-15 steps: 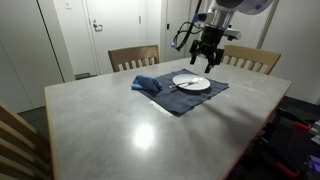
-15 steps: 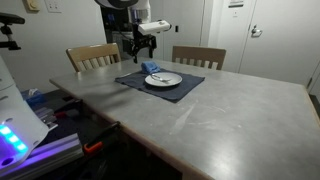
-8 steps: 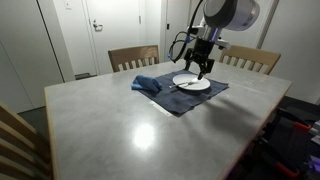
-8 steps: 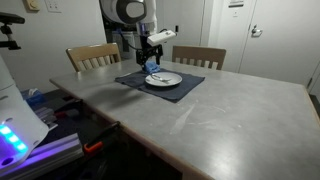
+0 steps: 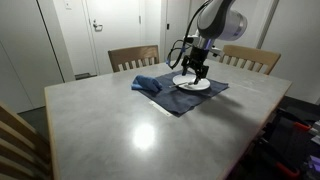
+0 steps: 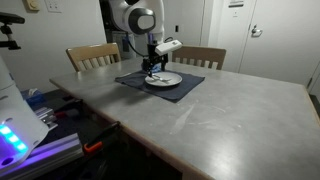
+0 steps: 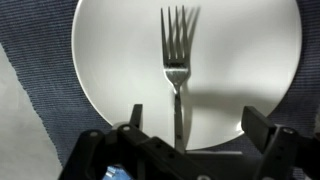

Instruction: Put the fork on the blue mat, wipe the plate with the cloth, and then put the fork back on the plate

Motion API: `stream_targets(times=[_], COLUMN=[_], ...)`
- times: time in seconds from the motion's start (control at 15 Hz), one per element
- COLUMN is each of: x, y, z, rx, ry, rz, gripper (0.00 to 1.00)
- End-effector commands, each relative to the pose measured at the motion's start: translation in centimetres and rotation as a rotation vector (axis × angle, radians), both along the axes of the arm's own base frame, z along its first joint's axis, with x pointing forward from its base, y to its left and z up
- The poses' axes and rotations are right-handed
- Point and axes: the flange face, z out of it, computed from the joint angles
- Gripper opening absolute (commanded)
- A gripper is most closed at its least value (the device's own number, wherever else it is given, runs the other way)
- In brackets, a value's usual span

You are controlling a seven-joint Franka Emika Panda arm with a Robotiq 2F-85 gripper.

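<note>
In the wrist view the silver fork point(image 7: 177, 70) lies on the white plate point(image 7: 110, 60), tines pointing away and handle running toward me. My gripper point(image 7: 197, 122) hangs open just above the plate. The handle's near end sits between the fingers, closer to the left finger point(image 7: 135, 115), and nothing is gripped. The plate rests on the dark blue mat point(image 7: 40, 50). In both exterior views the gripper point(image 5: 195, 72) point(image 6: 153, 70) is low over the plate point(image 5: 193, 85) point(image 6: 165, 79). The bright-blue cloth point(image 5: 148, 83) lies folded on the mat's point(image 5: 185, 102) edge beside the plate.
The mat point(image 6: 160, 92) lies on a large grey table point(image 5: 130, 130) point(image 6: 220, 110). Wooden chairs point(image 5: 133, 57) point(image 5: 255, 58) point(image 6: 92, 55) point(image 6: 200, 55) stand along the far side. Equipment with lights point(image 6: 15, 135) sits beyond the table's near corner.
The arm has come down from well above the table until the gripper hangs just over the plate. Its jaws stayed open. Fork, plate and cloth have not moved.
</note>
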Motion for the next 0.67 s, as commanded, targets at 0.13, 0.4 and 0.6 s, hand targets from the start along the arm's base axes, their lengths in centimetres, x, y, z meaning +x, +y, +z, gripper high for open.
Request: stream_targets(times=[0.13, 0.4, 0.6], x=[0.8, 0.8, 0.7], y=[-0.3, 0.4, 0.5], z=[-1.1, -1.8, -2.3], rx=[0.008, 0.02, 0.025], ry=[-0.008, -0.004, 0.0], rz=[0.007, 0.018, 0.019], gripper=[1.0, 0.97, 0.92])
